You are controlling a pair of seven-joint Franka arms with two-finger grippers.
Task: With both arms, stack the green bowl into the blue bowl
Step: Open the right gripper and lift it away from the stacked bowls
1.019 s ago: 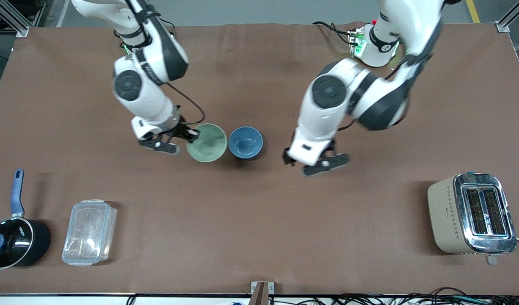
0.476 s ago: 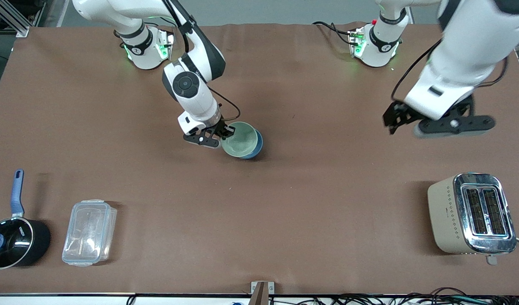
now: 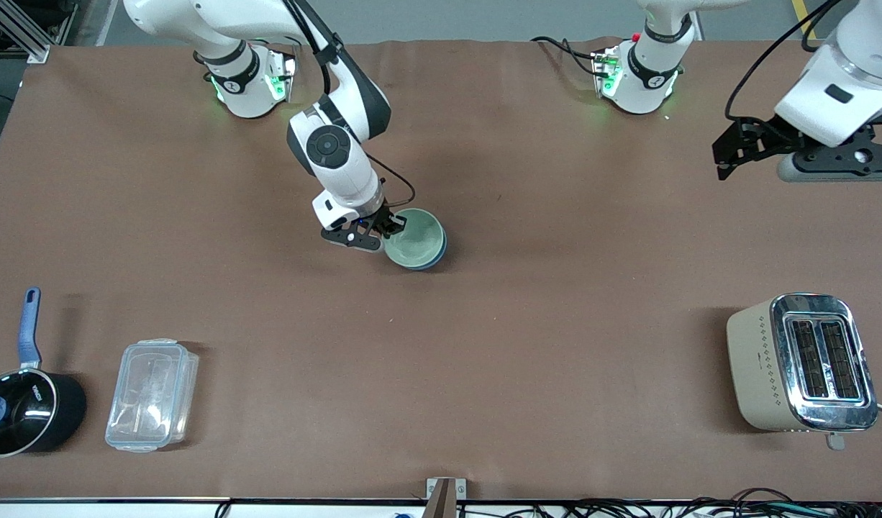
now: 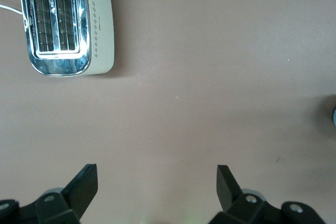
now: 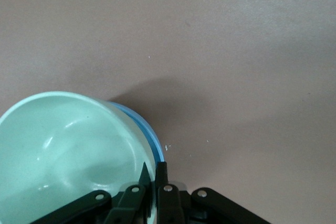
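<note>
The pale mint-green bowl [image 3: 414,237] sits inside the sky-blue bowl [image 3: 437,257] near the middle of the table; only a thin blue rim shows around it. In the right wrist view the green bowl [image 5: 63,150] fills one corner with the blue bowl's rim [image 5: 148,132] beside it. My right gripper [image 3: 383,232] is shut on the green bowl's rim, one finger inside and one outside [image 5: 153,174]. My left gripper [image 3: 743,147] is open and empty, held high over the table's left-arm end; its fingertips [image 4: 90,179] show over bare mat.
A beige and chrome toaster [image 3: 801,363] stands near the front at the left arm's end, also in the left wrist view [image 4: 63,22]. A black saucepan with a blue handle [image 3: 24,403] and a clear plastic box [image 3: 152,394] sit at the right arm's end.
My right gripper carried the green bowl sideways and set it into the blue bowl. My left arm rose and swung away from the bowls toward its own end of the table.
</note>
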